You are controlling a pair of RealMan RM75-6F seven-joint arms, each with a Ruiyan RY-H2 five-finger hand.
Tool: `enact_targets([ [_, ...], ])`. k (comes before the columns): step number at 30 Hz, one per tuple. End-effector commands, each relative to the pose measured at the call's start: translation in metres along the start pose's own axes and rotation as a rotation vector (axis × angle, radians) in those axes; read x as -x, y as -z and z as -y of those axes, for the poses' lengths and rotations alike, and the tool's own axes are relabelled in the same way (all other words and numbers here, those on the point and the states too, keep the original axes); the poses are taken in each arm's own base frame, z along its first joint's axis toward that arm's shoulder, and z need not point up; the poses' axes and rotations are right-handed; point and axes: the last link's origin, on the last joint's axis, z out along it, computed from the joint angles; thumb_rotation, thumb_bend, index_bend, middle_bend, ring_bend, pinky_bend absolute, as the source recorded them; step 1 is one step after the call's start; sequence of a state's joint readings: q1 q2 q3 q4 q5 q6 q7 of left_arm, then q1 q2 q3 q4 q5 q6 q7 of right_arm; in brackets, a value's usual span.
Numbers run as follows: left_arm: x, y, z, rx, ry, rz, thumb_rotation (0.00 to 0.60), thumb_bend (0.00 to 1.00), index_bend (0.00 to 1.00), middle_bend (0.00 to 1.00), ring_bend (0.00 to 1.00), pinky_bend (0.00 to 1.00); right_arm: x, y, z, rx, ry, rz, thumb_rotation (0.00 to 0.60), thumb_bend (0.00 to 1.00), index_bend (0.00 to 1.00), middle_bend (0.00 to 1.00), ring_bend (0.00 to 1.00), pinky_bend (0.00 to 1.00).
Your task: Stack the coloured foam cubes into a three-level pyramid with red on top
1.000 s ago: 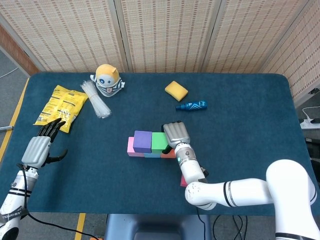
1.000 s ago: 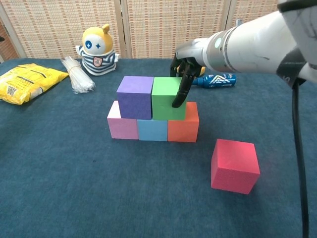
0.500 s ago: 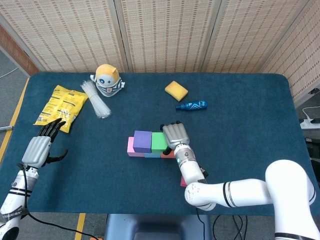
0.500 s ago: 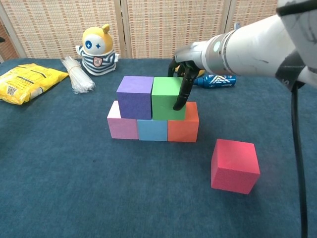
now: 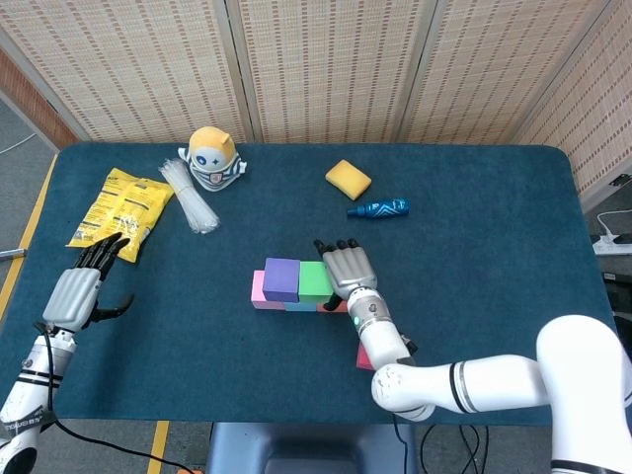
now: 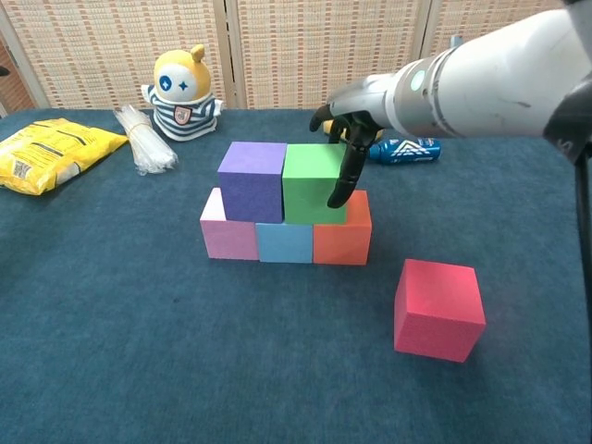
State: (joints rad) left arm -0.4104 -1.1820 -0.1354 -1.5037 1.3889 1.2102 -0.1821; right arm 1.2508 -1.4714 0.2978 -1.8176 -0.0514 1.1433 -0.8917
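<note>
Red cube (image 6: 438, 308) seen on blue table (image 6: 139, 324), apart from stack, nearer robot than right hand (image 6: 344, 139). Right hand, fingers spread, nothing gripped, is hung at green cube (image 6: 313, 182) side. Left hand (image 5: 77, 289) idle, fingers apart, far off. Top of purple cube (image 6: 252, 180) and green cube left bare for landing.

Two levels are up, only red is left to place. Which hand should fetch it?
Probably the right. The right hand is at the green cube, near the red cube. The left hand rests far off by the yellow packet.
</note>
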Motion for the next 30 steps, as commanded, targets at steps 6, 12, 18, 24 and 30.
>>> enact_targets([
  [6, -0.005, 0.001, 0.004, -0.028, 0.0, -0.023, 0.6, 0.33, 0.06, 0.0, 0.0, 0.1, -0.017, 0.043, -0.059, -0.013, -0.063, -0.075, 0.6, 0.22, 0.0, 0.16, 0.1, 0.18],
  [12, -0.007, -0.001, 0.005, -0.05, -0.001, -0.031, 0.6, 0.34, 0.06, 0.0, 0.0, 0.1, -0.003, 0.088, -0.112, -0.004, -0.083, -0.081, 0.6, 0.22, 0.12, 0.25, 0.19, 0.26],
  [18, 0.0, -0.002, -0.001, -0.052, -0.001, -0.011, 0.6, 0.34, 0.06, 0.0, 0.0, 0.11, 0.03, 0.119, -0.143, 0.011, -0.089, -0.004, 0.6, 0.22, 0.22, 0.3, 0.23, 0.28],
  [24, 0.003, -0.003, -0.006, -0.044, 0.001, -0.003, 0.6, 0.33, 0.06, 0.0, 0.0, 0.11, 0.06, 0.133, -0.142, -0.04, -0.104, 0.05, 0.6, 0.19, 0.22, 0.3, 0.23, 0.28],
  [30, 0.004, -0.002, -0.004, -0.046, 0.008, 0.002, 0.6, 0.34, 0.06, 0.0, 0.0, 0.11, 0.086, 0.13, -0.128, -0.08, -0.084, 0.096, 0.6, 0.16, 0.22, 0.3, 0.23, 0.28],
])
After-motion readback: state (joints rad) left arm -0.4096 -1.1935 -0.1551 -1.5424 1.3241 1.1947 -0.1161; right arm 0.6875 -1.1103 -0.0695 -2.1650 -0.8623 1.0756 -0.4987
